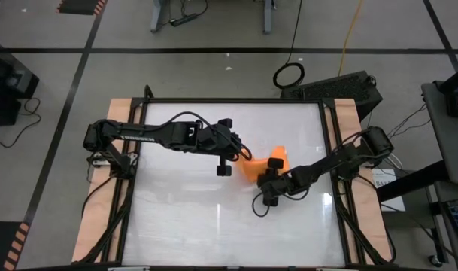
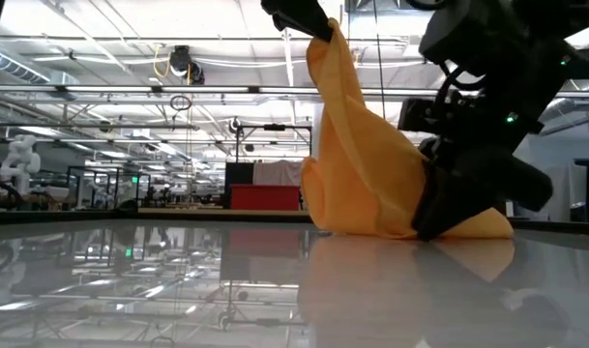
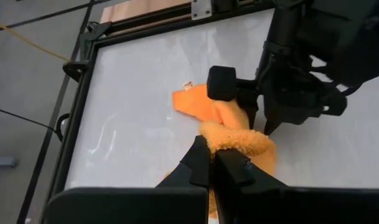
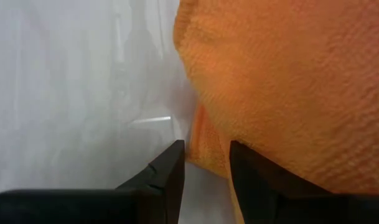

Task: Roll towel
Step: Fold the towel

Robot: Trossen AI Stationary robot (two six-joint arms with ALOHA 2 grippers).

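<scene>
The left tool [image 3: 212,163] is clamped on one edge of the towel [image 2: 367,164] and holds it lifted well above the white table [image 1: 183,218], so the orange cloth hangs as a steep drape from that pinch down to its lower edge, which rests bunched on the table near the middle. Holding it up this way likely keeps the cloth taut and off the surface so that the bottom end can be turned over on itself to start a roll.

The right tool [image 4: 205,165] sits low at the foot of the drape, its fingers apart with a narrow gap; the towel hangs right in front of them, but I cannot tell whether any cloth is caught in the gap. In the low view it presses against the cloth's lower side, probably to pin or tuck that end.

So the towel runs between the two: top edge in the left tool, bottom against the right
</scene>
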